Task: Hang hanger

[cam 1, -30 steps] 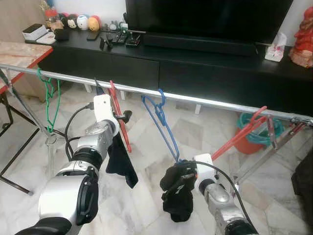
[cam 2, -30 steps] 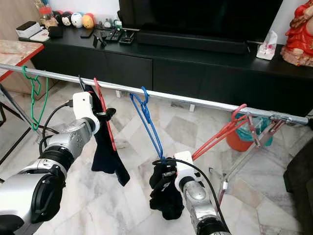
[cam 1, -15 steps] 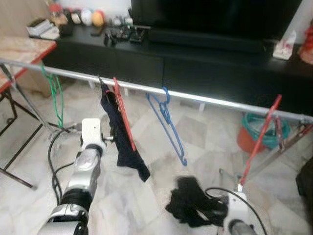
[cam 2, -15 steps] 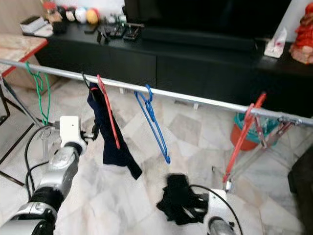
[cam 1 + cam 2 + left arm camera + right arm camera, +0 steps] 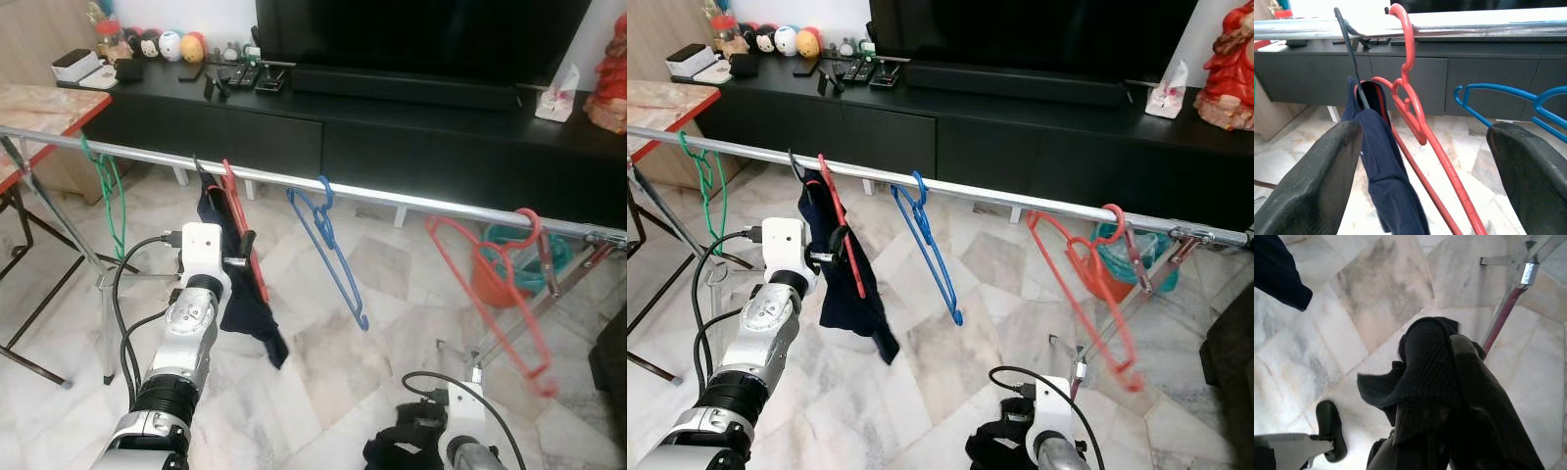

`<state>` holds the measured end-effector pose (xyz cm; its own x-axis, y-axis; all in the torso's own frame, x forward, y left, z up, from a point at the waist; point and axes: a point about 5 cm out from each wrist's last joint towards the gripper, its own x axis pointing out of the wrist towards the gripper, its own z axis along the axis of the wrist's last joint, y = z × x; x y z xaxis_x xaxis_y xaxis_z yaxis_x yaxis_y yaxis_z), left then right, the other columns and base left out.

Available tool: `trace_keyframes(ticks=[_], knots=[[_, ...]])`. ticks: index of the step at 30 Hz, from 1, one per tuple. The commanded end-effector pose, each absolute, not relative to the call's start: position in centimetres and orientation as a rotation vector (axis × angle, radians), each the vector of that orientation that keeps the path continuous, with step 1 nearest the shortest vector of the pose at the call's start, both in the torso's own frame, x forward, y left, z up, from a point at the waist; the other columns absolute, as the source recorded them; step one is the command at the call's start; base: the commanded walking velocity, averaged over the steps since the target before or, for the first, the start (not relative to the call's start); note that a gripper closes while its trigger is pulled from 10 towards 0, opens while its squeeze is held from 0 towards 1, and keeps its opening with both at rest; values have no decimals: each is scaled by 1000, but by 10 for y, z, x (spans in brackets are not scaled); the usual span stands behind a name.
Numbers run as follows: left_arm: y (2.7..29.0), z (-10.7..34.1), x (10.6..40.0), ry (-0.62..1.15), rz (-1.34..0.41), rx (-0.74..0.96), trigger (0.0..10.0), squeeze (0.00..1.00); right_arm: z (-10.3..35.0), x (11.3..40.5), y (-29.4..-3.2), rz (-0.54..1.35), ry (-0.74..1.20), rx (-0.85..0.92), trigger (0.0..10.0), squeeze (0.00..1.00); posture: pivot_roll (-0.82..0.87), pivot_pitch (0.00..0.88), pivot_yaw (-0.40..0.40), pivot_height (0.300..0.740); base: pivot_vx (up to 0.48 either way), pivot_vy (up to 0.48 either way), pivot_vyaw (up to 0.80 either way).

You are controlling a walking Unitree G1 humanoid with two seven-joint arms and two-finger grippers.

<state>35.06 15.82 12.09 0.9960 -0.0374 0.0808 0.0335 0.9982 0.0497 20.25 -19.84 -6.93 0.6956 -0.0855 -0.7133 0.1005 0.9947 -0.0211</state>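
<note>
Since a second ago the right arm has dropped away from the silver rail, and the far red hanger now hangs free on it.
Head views: the left gripper sits just below the rail, beside the near red hanger and the dark navy garment; a blue hanger and a green hanger hang on the rail too. Left wrist view: its fingers are spread wide, grasping nothing. Right wrist view: the right gripper, low over the marble floor, is clenched on a black cloth.
</note>
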Motion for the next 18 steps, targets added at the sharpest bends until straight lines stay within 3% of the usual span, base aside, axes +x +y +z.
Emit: trace_keyframes(ticks=[1,18], knots=[[159,127,351,-113,-22,56,10000,0,-74,194,-197,-91,833,5,10000,0,-74,32,34,740,0,0,0],[163,131,351,-123,14,50,10000,0,-83,183,-187,-47,911,-9,10000,0,-77,43,35,740,0,0,0]])
